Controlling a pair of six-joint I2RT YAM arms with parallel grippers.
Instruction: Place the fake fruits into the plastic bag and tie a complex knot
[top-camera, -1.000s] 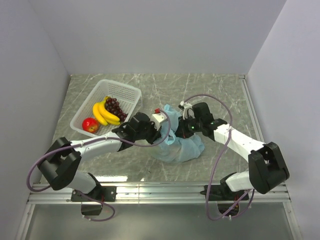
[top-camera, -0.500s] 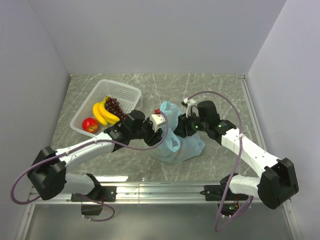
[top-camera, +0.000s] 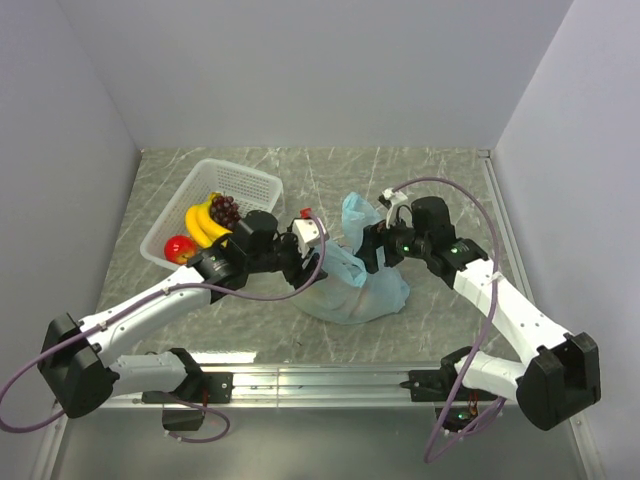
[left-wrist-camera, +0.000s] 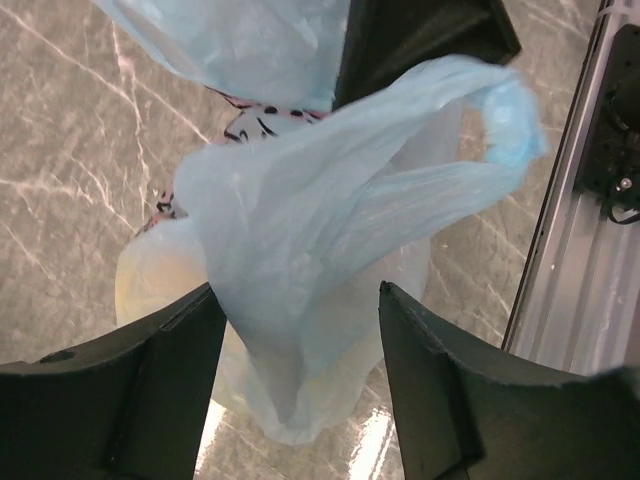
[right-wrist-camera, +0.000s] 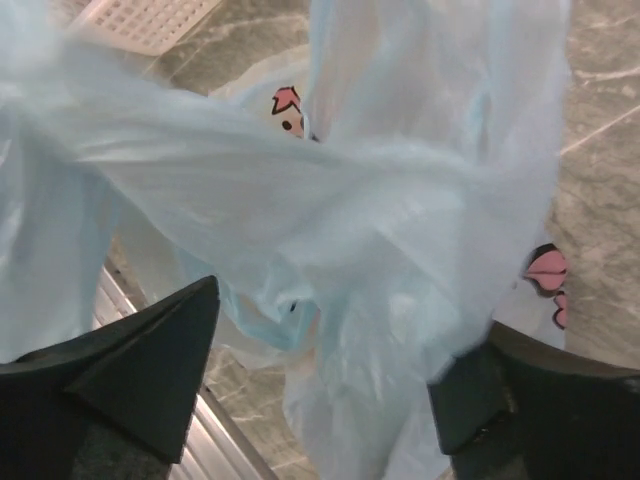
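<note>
The light-blue plastic bag (top-camera: 365, 285) lies bulging on the marble table between my two arms, its top flap standing up. My left gripper (top-camera: 312, 262) is open at its left side. In the left wrist view loose bag film (left-wrist-camera: 300, 220) hangs between the spread fingers (left-wrist-camera: 130, 390), unclamped, and a handle loop (left-wrist-camera: 510, 130) sticks out to the right. My right gripper (top-camera: 373, 255) is open at the bag's right, with crumpled film (right-wrist-camera: 380, 200) draped between its fingers (right-wrist-camera: 120, 370). Something pale yellow (left-wrist-camera: 150, 290) shows through the film. Bananas (top-camera: 203, 225), grapes (top-camera: 226, 210) and an apple (top-camera: 180, 248) lie in the basket. No knot shows.
The white latticed basket (top-camera: 250, 185) stands at the back left, close behind my left arm. Grey walls close the table on three sides. A metal rail (top-camera: 320, 375) runs along the near edge, also seen as the rail (left-wrist-camera: 570, 280) in the left wrist view.
Both grippers went from shut to open and let go of the bag's handles. The arms rose. The bag's top flap sprang up.
</note>
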